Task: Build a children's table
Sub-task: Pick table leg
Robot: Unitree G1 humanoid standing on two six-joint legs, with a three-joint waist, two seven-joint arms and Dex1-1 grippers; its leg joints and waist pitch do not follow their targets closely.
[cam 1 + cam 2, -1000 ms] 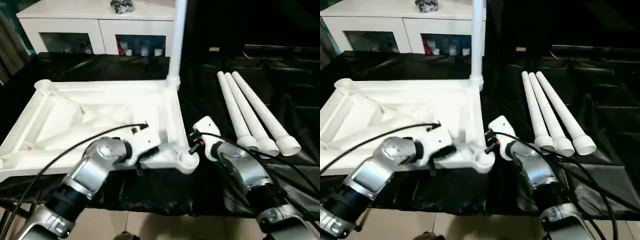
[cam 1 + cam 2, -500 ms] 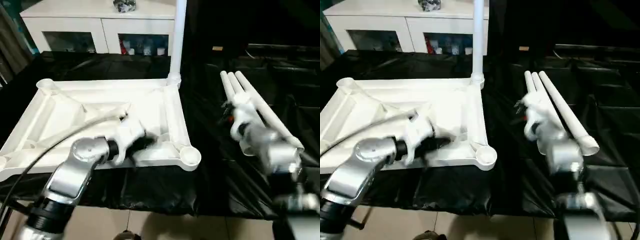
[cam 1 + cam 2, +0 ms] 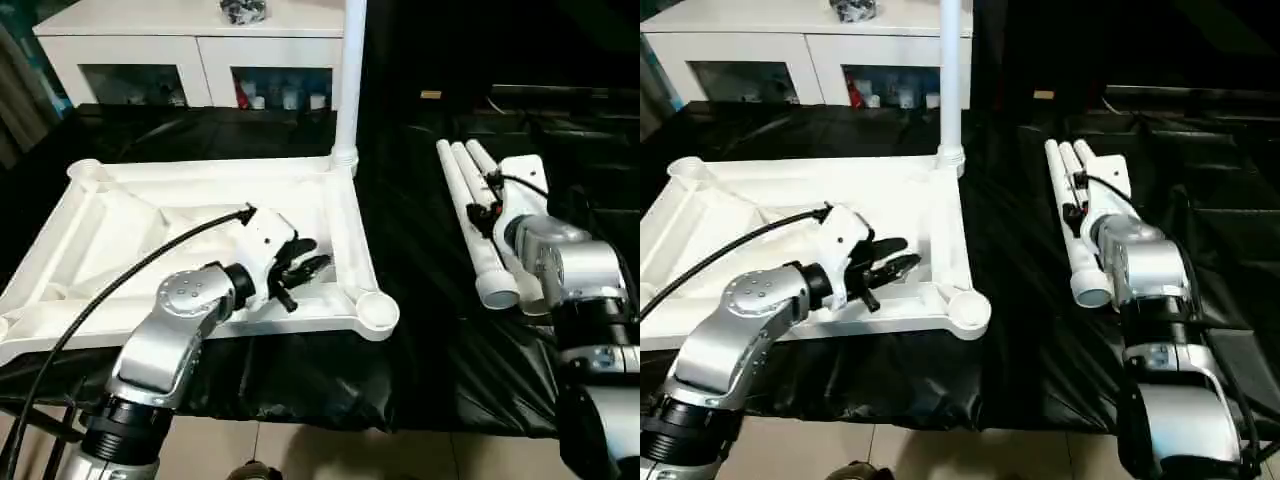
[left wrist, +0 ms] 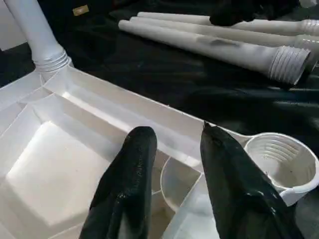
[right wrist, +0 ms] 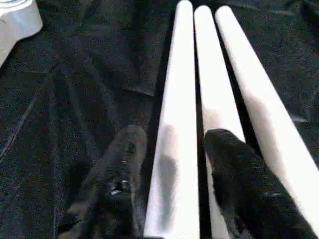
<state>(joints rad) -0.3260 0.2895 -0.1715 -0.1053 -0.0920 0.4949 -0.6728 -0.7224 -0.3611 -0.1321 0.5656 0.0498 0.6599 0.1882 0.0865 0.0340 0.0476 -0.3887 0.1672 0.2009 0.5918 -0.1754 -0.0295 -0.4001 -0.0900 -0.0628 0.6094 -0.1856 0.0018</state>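
Observation:
The children's table top [image 3: 120, 230] lies upside down on black cloth, ribbed side up. One white leg [image 3: 349, 80] stands upright in its far right corner. The near right corner socket [image 3: 377, 311] is empty. Three loose legs [image 3: 470, 220] lie side by side to the right. My left gripper [image 4: 174, 134] hovers open over the ribs just inside that empty socket, holding nothing. My right gripper [image 5: 172, 134] is open above the loose legs, its fingers [image 5: 119, 164] astride the leg [image 5: 174, 99] nearest the table top.
A white cabinet [image 3: 190, 50] with glass doors stands behind the work surface, a dark object [image 3: 243, 10] on top. Black cloth [image 3: 420, 280] covers the surface up to its front edge, with tiled floor [image 3: 300, 450] below.
Both grippers have opened. My right arm swung away from the near corner socket to over the loose legs. My left gripper rose higher over the ribbed inside.

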